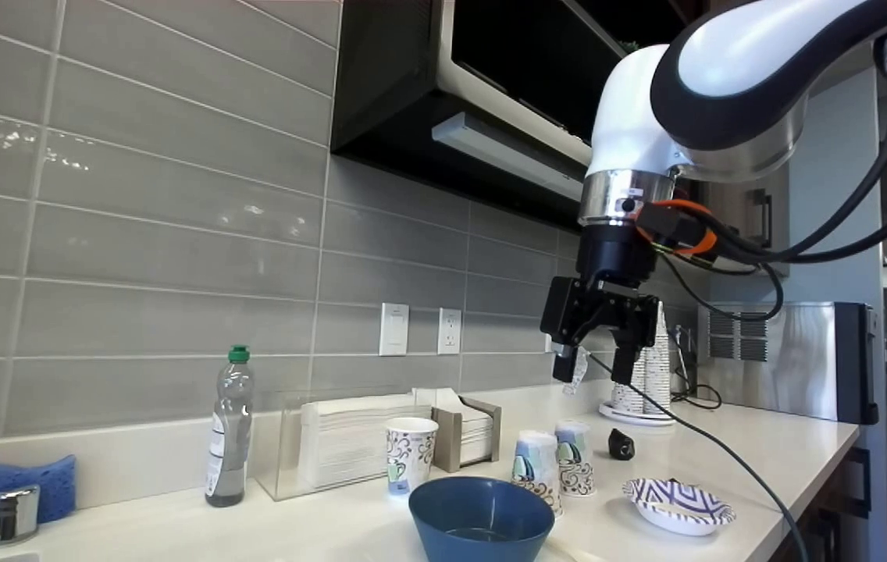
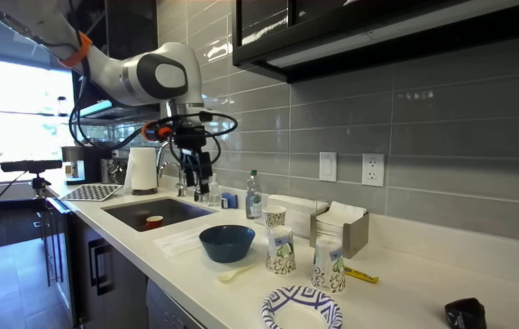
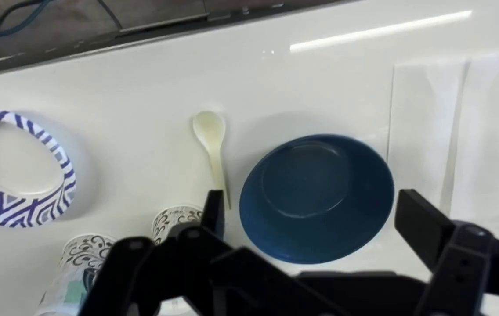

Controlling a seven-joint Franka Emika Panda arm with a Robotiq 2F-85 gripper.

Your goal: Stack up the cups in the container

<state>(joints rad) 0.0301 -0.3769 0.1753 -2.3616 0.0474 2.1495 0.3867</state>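
Spread wide and holding nothing, the fingers (image 3: 423, 228) point down and hang well above the desk (image 3: 153, 87). Lower than them, framed in the gap between them in the wrist view, a dark-blue bowl (image 3: 306, 175) stands upright. An inverted paper cup (image 3: 171, 218) with a swirl print stands on the desk, well apart from the fingers and partly covered in the wrist view by the finger at that picture's left; a second inverted cup (image 3: 74, 267) with the same print shows beyond that finger, farther from the gap. An upright paper cup (image 2: 274, 216), also swirl-printed, stands lower than the fingers in both exterior views. A pale spoon (image 3: 211, 136) lies below the fingers, its handle end showing beside the same finger in the wrist view. Farther out past that finger sits a shallow paper bowl (image 3: 16, 162) with a blue-and-white patterned rim. On the opposite side, next to the other finger in that view, flat white sheets (image 3: 456, 127) lie on the desk. To the right of the fingers in an exterior view stand a green-capped soap bottle (image 2: 254, 196) and a napkin holder (image 2: 357, 240) with white napkins (image 2: 341, 212).
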